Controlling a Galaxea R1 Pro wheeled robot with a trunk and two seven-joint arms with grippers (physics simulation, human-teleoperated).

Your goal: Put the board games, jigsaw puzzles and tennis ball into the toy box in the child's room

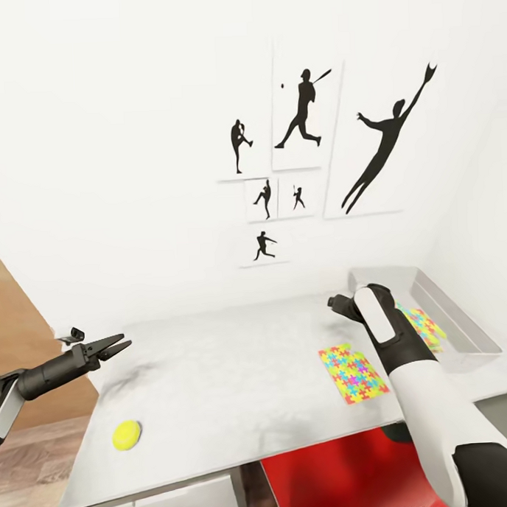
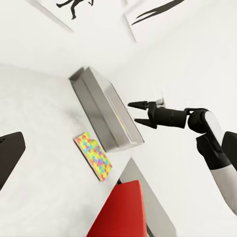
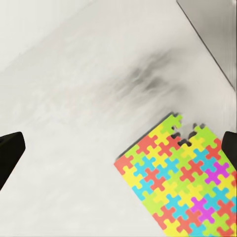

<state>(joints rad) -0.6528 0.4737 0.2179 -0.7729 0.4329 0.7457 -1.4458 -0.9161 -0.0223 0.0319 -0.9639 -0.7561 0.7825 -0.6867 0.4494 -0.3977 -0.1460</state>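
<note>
White wall with baseball silhouettes backs the marbled bench; one jigsaw puzzle lies on it beside the toy box, a second already inside; one tennis ball sits near the front edge; right gripper hangs released above the loose puzzle, likely next, needing a lowering onto its edge; left gripper released too.

No legible txt, labels or nos. on anything.
</note>
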